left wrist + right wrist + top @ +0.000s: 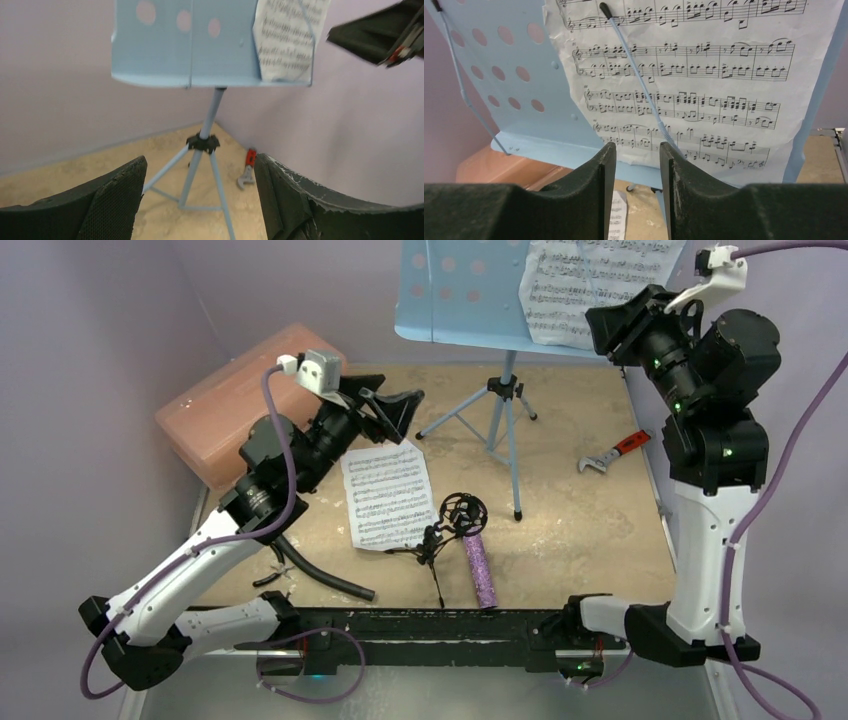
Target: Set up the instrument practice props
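The blue music stand (460, 290) stood on its tripod at the back of the tabletop (590, 530). The left claw (398, 410) was raised and facing the stand, released wide and empty. The right claw (637, 150) hovered at the bottom edge of the page (704, 75) propped on the stand's right side, its jaws slightly parted and gripping nothing. A second page (387, 495) lay flat mid-tabletop. Just beside it were the small black microphone stand (455, 520) and the glittery purple microphone (480, 568), which lay on its side.

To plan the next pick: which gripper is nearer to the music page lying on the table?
Left. The left gripper hangs near the page's far edge; the right gripper is up at the music stand.
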`<action>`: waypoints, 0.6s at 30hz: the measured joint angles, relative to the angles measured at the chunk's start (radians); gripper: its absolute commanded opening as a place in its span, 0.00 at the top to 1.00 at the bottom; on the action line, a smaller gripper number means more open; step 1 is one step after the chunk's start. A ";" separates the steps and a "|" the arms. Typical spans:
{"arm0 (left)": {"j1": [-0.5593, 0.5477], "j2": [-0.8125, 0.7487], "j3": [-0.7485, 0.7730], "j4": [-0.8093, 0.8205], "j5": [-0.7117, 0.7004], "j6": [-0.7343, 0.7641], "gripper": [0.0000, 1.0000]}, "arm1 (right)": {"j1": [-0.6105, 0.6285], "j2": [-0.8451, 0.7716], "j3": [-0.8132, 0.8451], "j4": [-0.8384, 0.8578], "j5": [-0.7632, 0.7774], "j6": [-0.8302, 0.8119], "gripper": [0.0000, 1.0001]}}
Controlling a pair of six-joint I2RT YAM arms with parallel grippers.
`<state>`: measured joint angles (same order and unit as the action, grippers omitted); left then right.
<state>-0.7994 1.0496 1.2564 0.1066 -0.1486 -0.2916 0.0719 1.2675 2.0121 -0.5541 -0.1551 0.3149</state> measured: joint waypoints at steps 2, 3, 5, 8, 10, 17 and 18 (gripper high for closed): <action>0.000 -0.020 -0.050 -0.040 -0.002 -0.019 0.20 | 0.000 -0.026 -0.031 0.016 -0.018 0.008 0.56; 0.000 -0.027 -0.072 -0.066 -0.005 -0.031 0.20 | 0.000 -0.039 -0.050 0.025 -0.025 0.011 0.56; 0.000 -0.034 -0.108 -0.115 -0.015 -0.049 0.19 | 0.000 -0.072 -0.098 0.050 -0.051 0.026 0.56; 0.000 -0.035 -0.161 -0.197 -0.044 -0.077 0.16 | 0.000 -0.139 -0.211 0.104 -0.108 0.063 0.53; 0.000 -0.036 -0.193 -0.238 -0.064 -0.093 0.14 | 0.000 -0.187 -0.296 0.145 -0.141 0.085 0.52; 0.000 -0.036 -0.312 -0.312 -0.121 -0.172 0.08 | 0.000 -0.349 -0.551 0.236 -0.262 0.152 0.46; 0.000 -0.029 -0.319 -0.320 -0.132 -0.189 0.07 | 0.000 -0.370 -0.582 0.243 -0.278 0.159 0.45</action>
<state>-0.7990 1.0203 0.9379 -0.2134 -0.2806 -0.4808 0.0719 0.8970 1.4300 -0.3111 -0.4328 0.4740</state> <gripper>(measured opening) 0.909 0.517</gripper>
